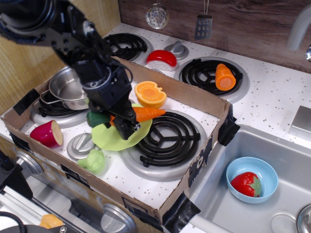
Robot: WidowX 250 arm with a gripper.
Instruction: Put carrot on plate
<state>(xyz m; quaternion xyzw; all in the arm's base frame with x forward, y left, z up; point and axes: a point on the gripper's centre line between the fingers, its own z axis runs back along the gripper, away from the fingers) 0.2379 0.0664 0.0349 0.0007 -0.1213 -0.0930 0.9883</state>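
The long orange carrot [146, 114] with its dark green stem end [97, 118] lies across the lime-green plate [114, 138], its tip pointing right over the front burner. The plate rests flat on the stovetop inside the cardboard box. My black gripper [121, 121] is directly over the carrot's middle, its fingers around the carrot. The arm hides the carrot's middle and part of the plate. I cannot tell whether the fingers still press on the carrot.
A halved orange [149, 94] sits just behind the carrot. A steel pot [68, 88] stands at the left, a red-purple piece [47, 133] and a green vegetable [93, 160] at the front left. The cardboard box wall [194, 160] rings the area. A blue bowl [252, 178] with a strawberry is in the sink.
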